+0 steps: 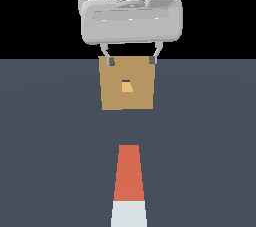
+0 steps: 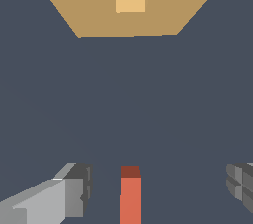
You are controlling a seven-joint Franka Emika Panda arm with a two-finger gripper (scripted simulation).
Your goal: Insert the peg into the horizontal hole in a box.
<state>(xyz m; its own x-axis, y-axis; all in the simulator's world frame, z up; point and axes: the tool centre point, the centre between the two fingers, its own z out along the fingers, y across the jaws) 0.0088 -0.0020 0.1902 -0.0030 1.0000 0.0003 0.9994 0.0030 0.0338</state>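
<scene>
Gripper (image 2: 158,193): fingers spread wide, holding nothing.
Peg (image 1: 129,183): lies between the fingers, untouched, orange-red end pointing toward the box.
Box (image 1: 127,83): well beyond the fingertips, its hole (image 1: 127,87) facing the peg.

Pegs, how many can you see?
1. The peg lies flat on the dark floor, its orange end pointing toward the box; in the wrist view it sits between the open gripper fingers, untouched. Nothing suggests another is hidden.
</scene>
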